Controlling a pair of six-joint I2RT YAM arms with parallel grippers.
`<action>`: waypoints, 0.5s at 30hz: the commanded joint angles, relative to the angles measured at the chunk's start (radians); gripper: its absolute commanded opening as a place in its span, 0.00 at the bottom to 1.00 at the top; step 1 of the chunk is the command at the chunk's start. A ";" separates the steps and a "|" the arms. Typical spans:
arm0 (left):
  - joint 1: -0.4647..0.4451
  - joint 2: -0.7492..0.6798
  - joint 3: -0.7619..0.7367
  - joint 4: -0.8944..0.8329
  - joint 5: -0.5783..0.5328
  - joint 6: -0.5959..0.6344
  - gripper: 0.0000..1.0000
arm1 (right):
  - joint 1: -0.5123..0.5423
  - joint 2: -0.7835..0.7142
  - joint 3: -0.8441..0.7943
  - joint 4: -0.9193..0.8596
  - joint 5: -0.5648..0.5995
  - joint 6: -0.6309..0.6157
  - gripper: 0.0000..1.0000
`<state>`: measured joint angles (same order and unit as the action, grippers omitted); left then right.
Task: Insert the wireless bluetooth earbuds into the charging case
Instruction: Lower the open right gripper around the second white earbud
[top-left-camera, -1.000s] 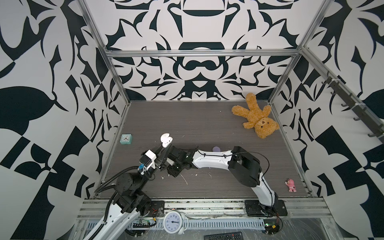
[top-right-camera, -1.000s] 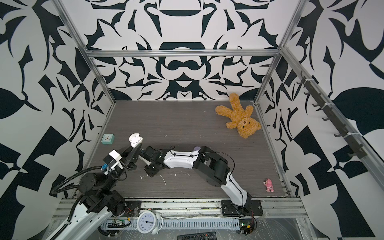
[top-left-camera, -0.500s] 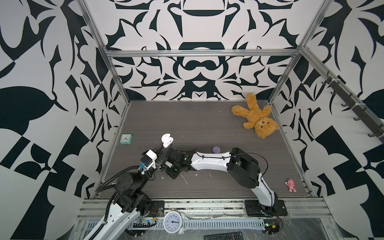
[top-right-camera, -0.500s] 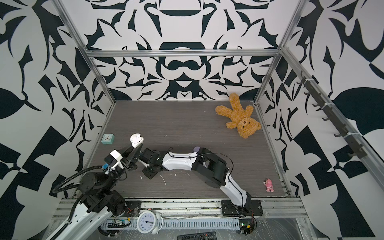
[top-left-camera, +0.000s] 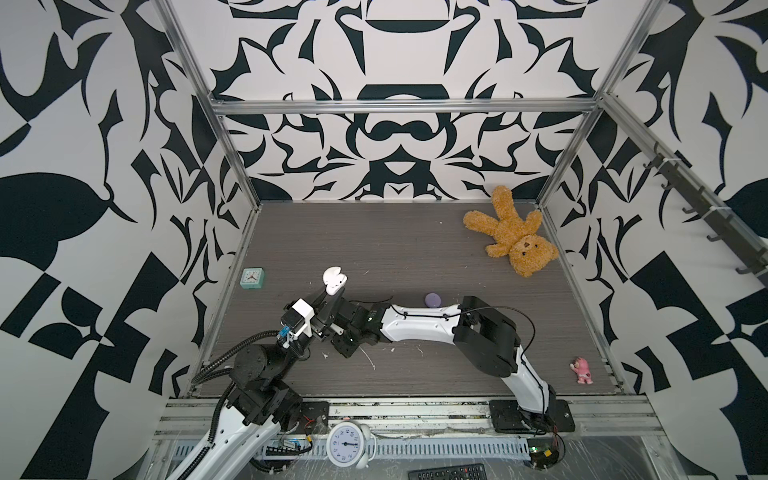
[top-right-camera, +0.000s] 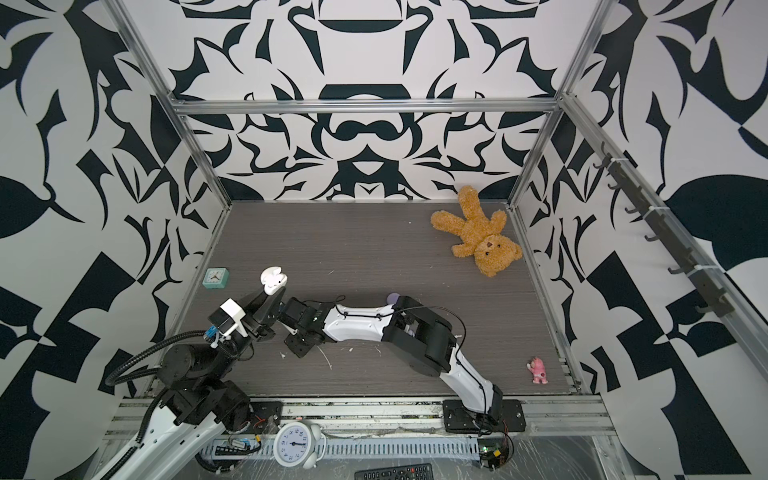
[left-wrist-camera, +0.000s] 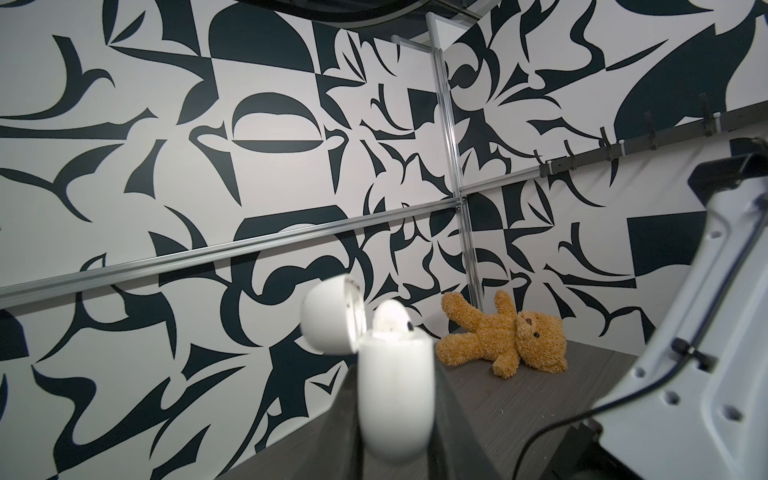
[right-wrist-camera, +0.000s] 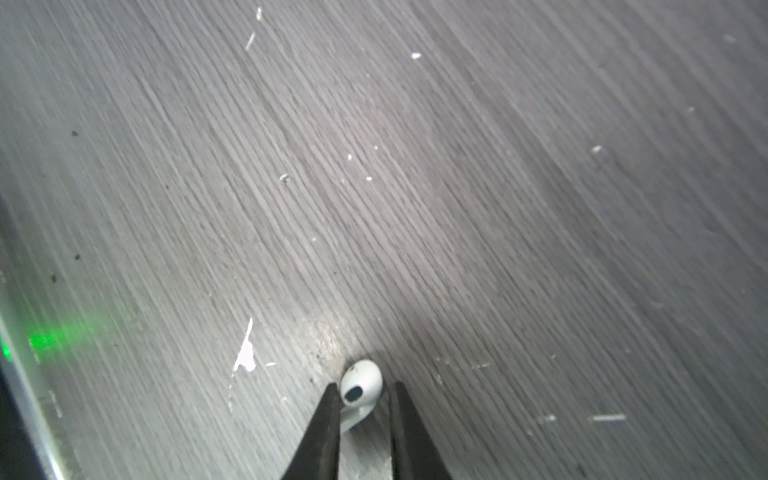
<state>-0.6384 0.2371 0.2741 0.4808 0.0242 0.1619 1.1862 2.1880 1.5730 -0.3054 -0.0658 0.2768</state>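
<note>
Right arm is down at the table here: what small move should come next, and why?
Probably close the right gripper on the white earbud: it lies on the table between the jaws, with a gap at one jaw. Lifting now would likely leave it behind. The white case is open.

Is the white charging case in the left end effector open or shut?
Open. In the left wrist view the round white plastic charging case has its lid swung back, one white earbud seated inside.
</note>
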 joint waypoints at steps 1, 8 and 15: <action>0.006 0.000 -0.007 0.018 0.008 -0.005 0.00 | 0.003 0.002 -0.016 -0.006 0.039 -0.010 0.22; 0.007 -0.001 -0.007 0.018 0.008 -0.005 0.00 | 0.004 -0.068 -0.096 0.008 0.074 -0.013 0.19; 0.009 0.002 -0.006 0.020 0.006 -0.008 0.00 | 0.001 -0.189 -0.198 0.005 0.132 -0.022 0.18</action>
<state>-0.6338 0.2379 0.2703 0.4812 0.0246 0.1596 1.1885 2.0693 1.4014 -0.2741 0.0132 0.2661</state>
